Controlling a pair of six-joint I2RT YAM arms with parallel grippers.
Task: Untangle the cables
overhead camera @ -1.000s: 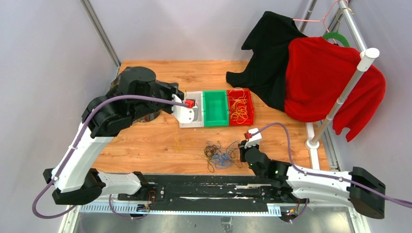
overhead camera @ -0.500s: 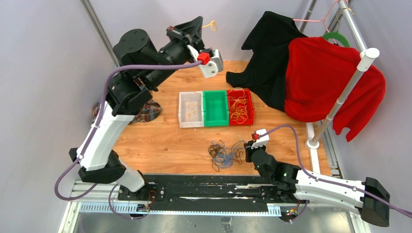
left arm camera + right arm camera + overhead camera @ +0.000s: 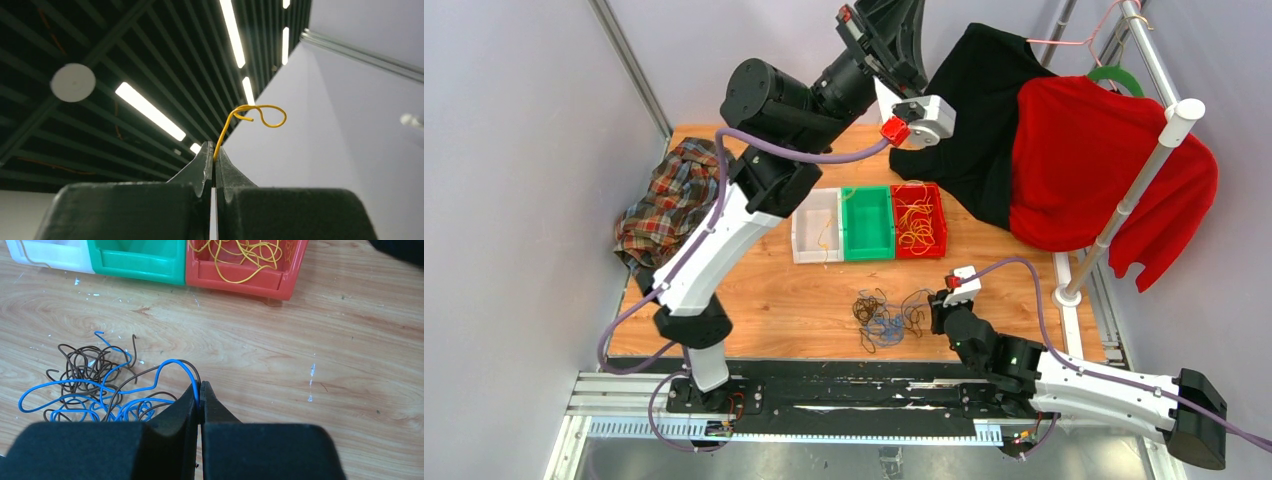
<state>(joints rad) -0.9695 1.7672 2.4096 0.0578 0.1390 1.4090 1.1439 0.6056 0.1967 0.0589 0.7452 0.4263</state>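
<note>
The cables' tangle (image 3: pixel 882 318) of blue and dark loops lies on the wooden table near the front; it also shows in the right wrist view (image 3: pixel 100 385). My right gripper (image 3: pixel 200 388) is shut on a blue cable (image 3: pixel 172 365) at the tangle's right edge, with a dark strand beside it. It shows low on the table in the top view (image 3: pixel 936 318). My left gripper (image 3: pixel 215 150) is shut on a yellow cable (image 3: pixel 250 112) and points up at the ceiling. In the top view the left gripper (image 3: pixel 892 25) is raised high over the table's back; its tips are cut off by the frame.
White bin (image 3: pixel 804 240), green bin (image 3: pixel 867 250) and red bin (image 3: pixel 936 215) with yellow cables (image 3: pixel 914 225) stand in a row mid-table. A plaid cloth (image 3: pixel 669 195) lies at the left edge. Black garment (image 3: pixel 979 110) and red garment (image 3: pixel 1094 160) hang on a rack (image 3: pixel 1124 200) at right.
My left arm has swung up from the white bin and rightward, high over the back, carrying the yellow cable. The plaid cloth is now uncovered. The right gripper has barely moved.
</note>
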